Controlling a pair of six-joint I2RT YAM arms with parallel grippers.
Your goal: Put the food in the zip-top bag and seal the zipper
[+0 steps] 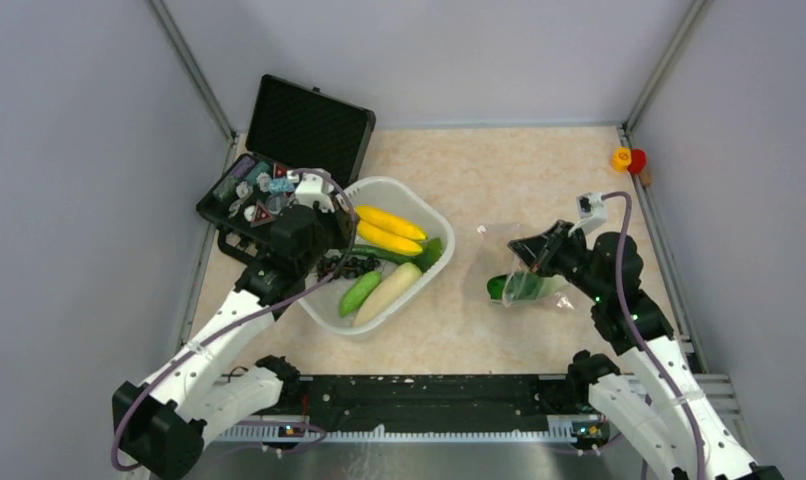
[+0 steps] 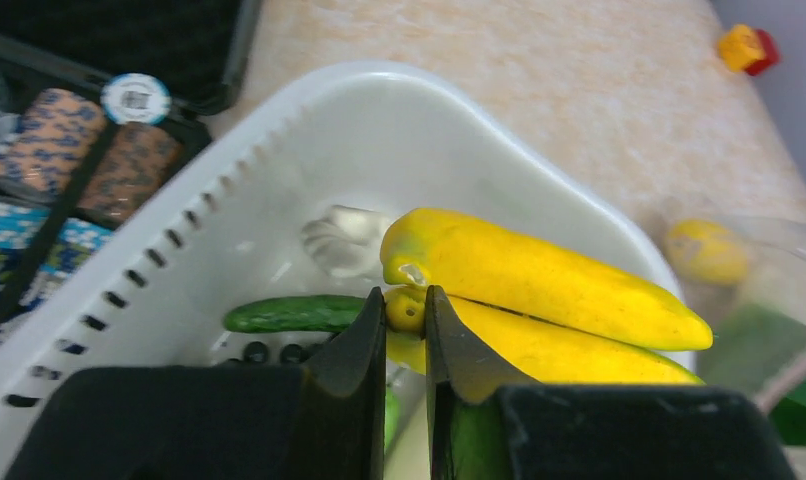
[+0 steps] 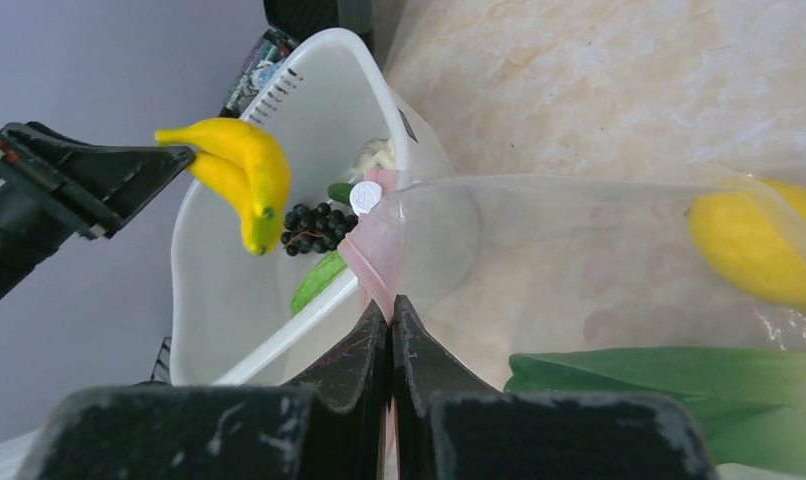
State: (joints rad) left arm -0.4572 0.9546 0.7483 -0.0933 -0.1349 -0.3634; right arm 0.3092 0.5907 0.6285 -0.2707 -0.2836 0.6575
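My left gripper (image 1: 345, 223) (image 2: 405, 305) is shut on the stem end of the yellow bananas (image 1: 389, 230) (image 2: 539, 290) over the white tub (image 1: 425, 203). In the right wrist view the bananas (image 3: 247, 175) hang lifted above the tub (image 3: 209, 300). Grapes (image 1: 344, 265) (image 3: 309, 228), a green cucumber (image 1: 359, 293) (image 2: 289, 313) and a white radish (image 1: 387, 292) lie in the tub. My right gripper (image 1: 526, 247) (image 3: 390, 305) is shut on the zipper (image 3: 364, 255) of the clear zip-top bag (image 1: 519, 268) (image 3: 579, 250), near its white slider (image 3: 366, 197). Bok choy (image 1: 514, 288) (image 3: 659, 375) and a yellow piece (image 3: 754, 250) lie inside the bag.
An open black case (image 1: 279, 160) with small trinkets (image 2: 69, 150) stands at the back left, touching the tub. A yellow-and-red toy (image 1: 627, 158) (image 2: 747, 45) sits at the back right corner. Grey walls close the table on three sides.
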